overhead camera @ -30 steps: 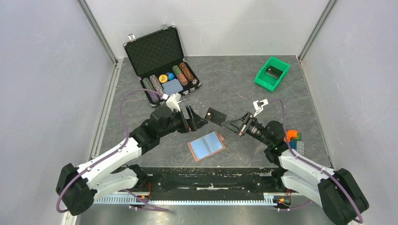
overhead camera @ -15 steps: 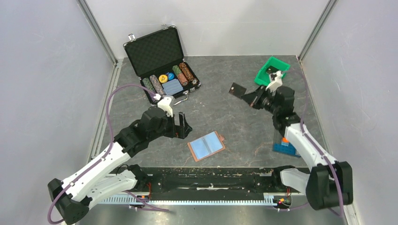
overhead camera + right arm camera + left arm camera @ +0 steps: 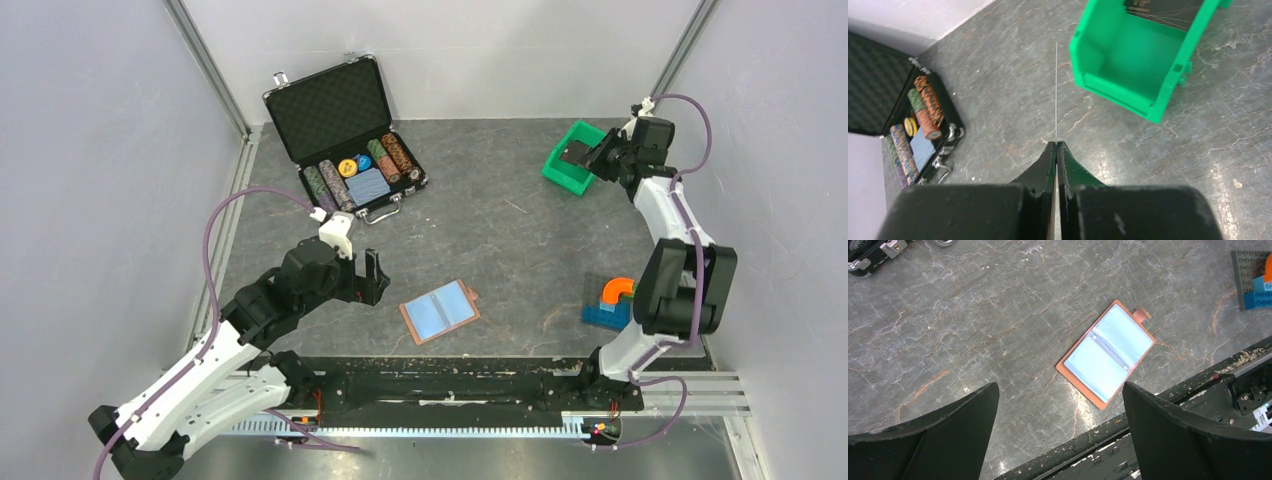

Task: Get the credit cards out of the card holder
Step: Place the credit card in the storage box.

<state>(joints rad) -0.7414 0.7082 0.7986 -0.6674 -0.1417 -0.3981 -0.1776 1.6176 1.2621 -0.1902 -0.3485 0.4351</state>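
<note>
The brown card holder [image 3: 440,311] lies open on the table, its light blue lining up; it also shows in the left wrist view [image 3: 1105,354]. My left gripper [image 3: 372,278] is open and empty, hovering left of the holder [image 3: 1059,387]. My right gripper [image 3: 600,158] is at the back right, beside the green bin [image 3: 560,172]. It [image 3: 1056,143] is shut on a credit card [image 3: 1056,90], which shows edge-on as a thin line just left of the bin [image 3: 1108,85]. Another dark card [image 3: 1168,10] lies inside the bin.
An open black case of poker chips [image 3: 345,135] stands at the back left, also in the right wrist view [image 3: 908,115]. Blue and orange toy blocks [image 3: 612,300] sit at the right near edge. Grey walls close in both sides.
My right arm has swung from the table's middle to the back right with the card, up to the green bin. My left arm has drawn back toward the left, gripper open.
</note>
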